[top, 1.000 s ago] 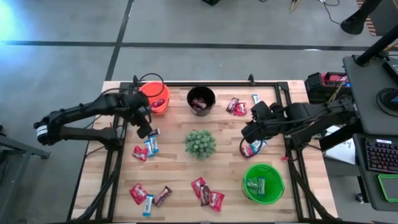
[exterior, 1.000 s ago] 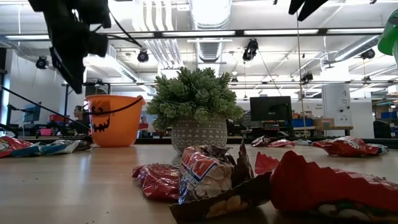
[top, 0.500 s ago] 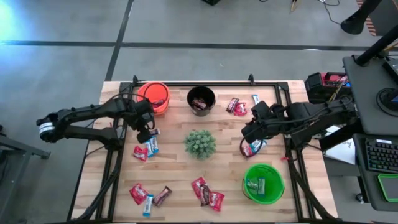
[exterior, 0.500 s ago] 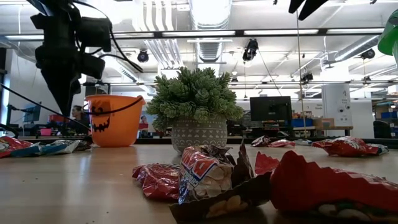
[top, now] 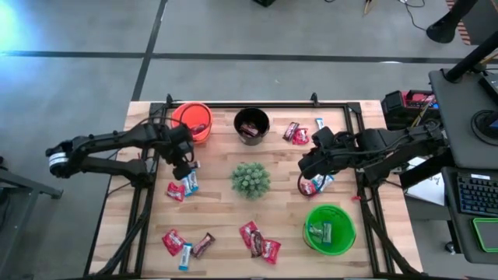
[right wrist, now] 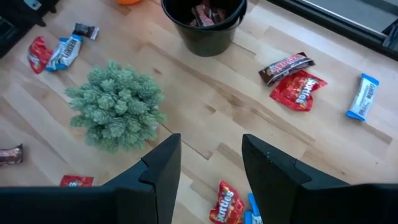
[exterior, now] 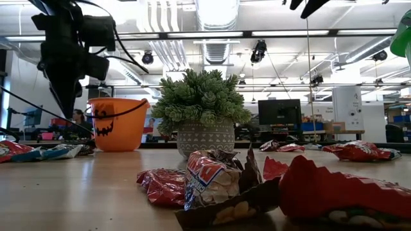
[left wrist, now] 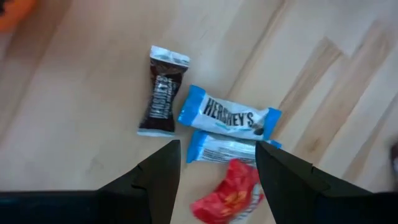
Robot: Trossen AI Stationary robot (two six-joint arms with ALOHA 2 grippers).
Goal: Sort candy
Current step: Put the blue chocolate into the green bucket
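Scanning containers: I see three buckets on the bench.
Orange bucket: pumpkin face on its side; something red shows inside.
Black bucket: dark brown sweets inside.
Green bucket: at least two wrappers lie in it, colour unclear.
Plant: green spiky ball in a pot, mid-bench.
Writing: "HERSHEY'S" reads on a blue-and-white sweet and on the dark brown sweet beside it.
Left end effector: fingers spread, hovering over a cluster of four sweets near the orange bucket: two blue, one brown, one red. It grips nothing that I can see.
Right end effector: fingers apart, nothing between them, above the bench right of the plant.
Other candy: brown, red and blue, three pieces right of the black bucket; three at the near left; three near the middle front.
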